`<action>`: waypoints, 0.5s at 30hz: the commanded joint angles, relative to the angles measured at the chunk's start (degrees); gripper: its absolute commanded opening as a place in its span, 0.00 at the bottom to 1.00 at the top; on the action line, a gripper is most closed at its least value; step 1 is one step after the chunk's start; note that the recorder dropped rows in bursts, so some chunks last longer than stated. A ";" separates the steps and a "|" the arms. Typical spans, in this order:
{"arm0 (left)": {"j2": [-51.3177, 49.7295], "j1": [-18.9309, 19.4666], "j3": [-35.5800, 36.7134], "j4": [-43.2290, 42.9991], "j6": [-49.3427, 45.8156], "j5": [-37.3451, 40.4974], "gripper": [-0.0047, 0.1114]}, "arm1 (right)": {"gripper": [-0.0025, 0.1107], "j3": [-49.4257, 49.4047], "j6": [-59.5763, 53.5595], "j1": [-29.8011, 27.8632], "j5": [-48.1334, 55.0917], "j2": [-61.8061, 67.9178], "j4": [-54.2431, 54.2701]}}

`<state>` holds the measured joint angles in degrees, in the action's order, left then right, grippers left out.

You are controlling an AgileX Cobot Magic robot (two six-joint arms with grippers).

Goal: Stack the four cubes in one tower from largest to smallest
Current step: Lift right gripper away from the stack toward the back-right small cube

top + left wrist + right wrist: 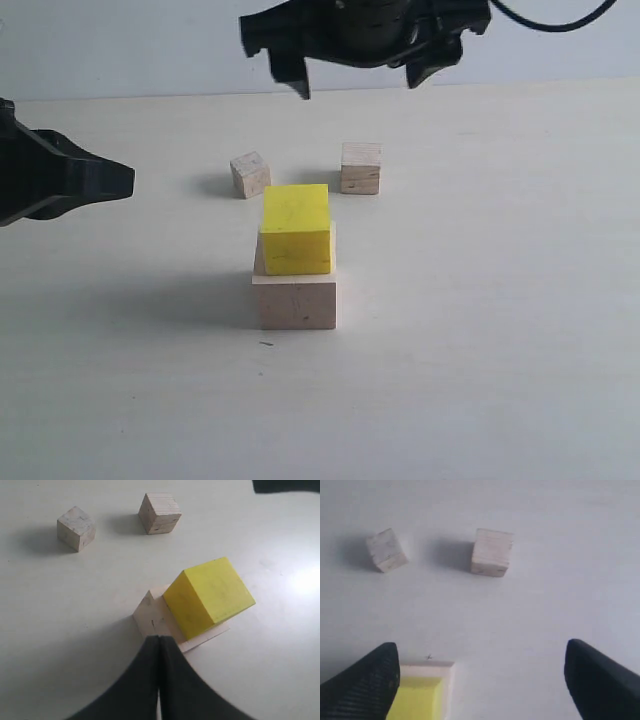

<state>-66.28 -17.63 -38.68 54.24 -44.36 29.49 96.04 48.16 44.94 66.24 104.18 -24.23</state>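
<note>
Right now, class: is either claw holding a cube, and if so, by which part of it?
Nothing is held. The left claw is shut on nothing. The right claw hangs open in the air with nothing between its jaws.

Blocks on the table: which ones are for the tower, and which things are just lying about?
For the tower: pale pinkish cube, yellow cube on top of it, tan layered cube, greyish-beige cube.
Just lying about: nothing I can see, only the table itself.

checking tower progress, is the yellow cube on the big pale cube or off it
On. The yellow cube rests flat on top of the pale pinkish cube.
</note>
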 commanded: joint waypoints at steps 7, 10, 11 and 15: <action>0.40 -0.21 0.04 -0.21 0.11 0.40 0.04 | 0.76 0.37 -9.12 -14.34 -9.50 1.90 7.77; 0.40 -0.21 0.04 -1.35 0.01 1.22 0.04 | 0.76 0.37 -11.74 -15.64 -12.15 4.21 7.87; 0.40 -0.21 0.04 -1.54 0.01 1.35 0.04 | 0.76 0.37 -12.69 -15.64 -13.23 5.05 7.73; 0.40 -0.21 0.04 -1.58 1.07 1.62 0.04 | 0.76 0.37 -13.84 -15.64 -18.21 9.49 9.01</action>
<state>-66.28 -17.63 -38.68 52.77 -44.33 30.81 96.04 35.64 29.52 52.35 110.71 -16.52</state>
